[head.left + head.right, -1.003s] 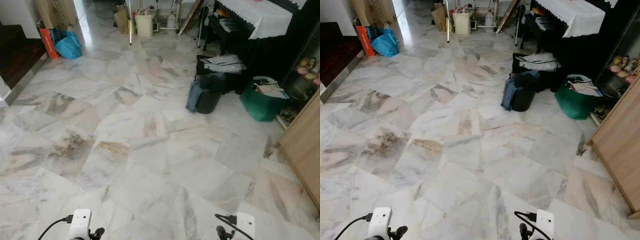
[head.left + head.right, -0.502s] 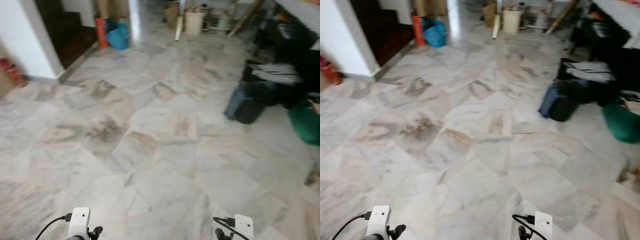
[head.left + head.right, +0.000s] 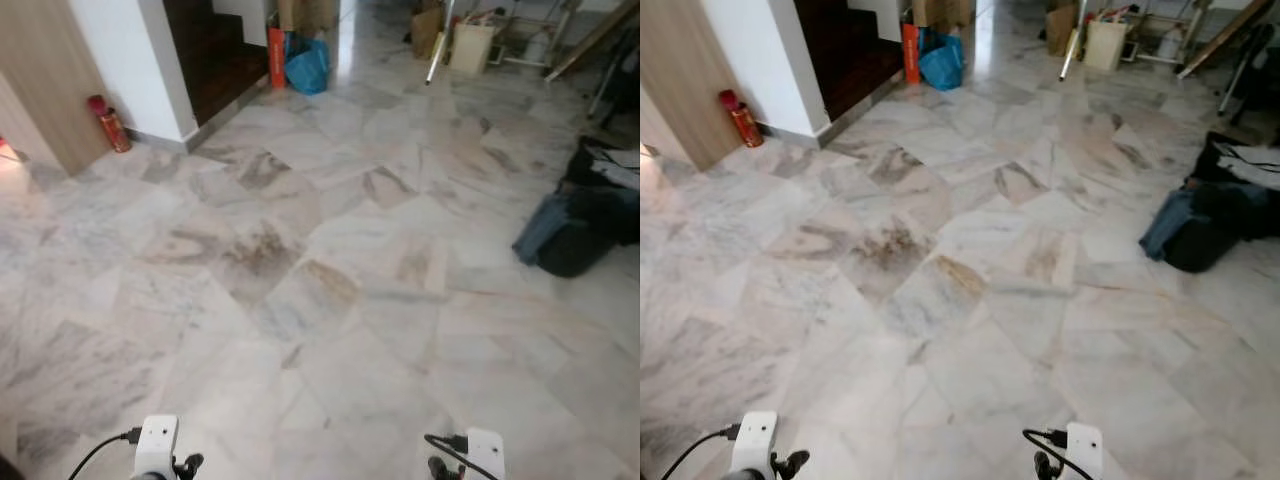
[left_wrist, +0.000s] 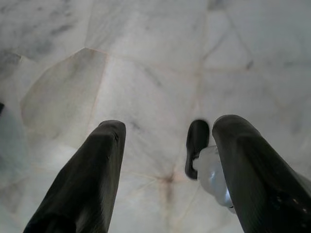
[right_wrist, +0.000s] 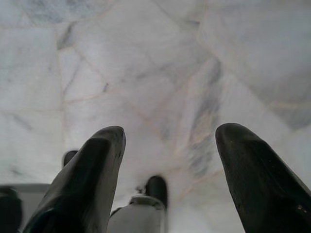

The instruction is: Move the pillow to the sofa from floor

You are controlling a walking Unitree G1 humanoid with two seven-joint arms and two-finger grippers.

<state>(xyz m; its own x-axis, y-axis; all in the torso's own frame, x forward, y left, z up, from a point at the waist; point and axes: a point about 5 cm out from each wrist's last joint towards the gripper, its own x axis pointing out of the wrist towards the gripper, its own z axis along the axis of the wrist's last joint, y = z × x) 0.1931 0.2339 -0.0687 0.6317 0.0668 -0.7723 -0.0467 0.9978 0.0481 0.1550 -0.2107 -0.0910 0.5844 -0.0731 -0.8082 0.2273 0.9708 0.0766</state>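
Over bare marble floor (image 3: 330, 300), found left gripper (image 4: 171, 124) hanging low with fingers spread wide, nothing between them. Same for right gripper (image 5: 171, 131): spread wide, holding nothing, pointed down at tiles.

Could not place pillow from these frames; same for sofa. Judged step as searching, pickup not yet begun, task barely started.

Noted around room: red canister (image 3: 108, 124) standing against wood panel (image 3: 40, 90) at left, beside white wall (image 3: 130, 60). Dark stairs (image 3: 215, 55) behind that. Blue bag (image 3: 307, 68) touching an orange carton (image 3: 275, 56) at foot of stairs. Cardboard box (image 3: 470, 45) far back, near a leaning pole. Dark bag (image 3: 575, 240) with blue cloth draped on it at right, well apart from both grippers.

Handling, judged from task wording alone: expected pillow to be light, soft, squashy, not fragile, not slippery. Expected fabric to bunch and sag if pinched at one spot. Advised taking hold at a corner or along a seam edge, or clamping between both grippers at opposite sides for a bulky one. Advised lifting well off floor before walking, to avoid dragging.

Writing: searched for labels and brands, read none. Canister and carton too small and soft-focus to make out any print.
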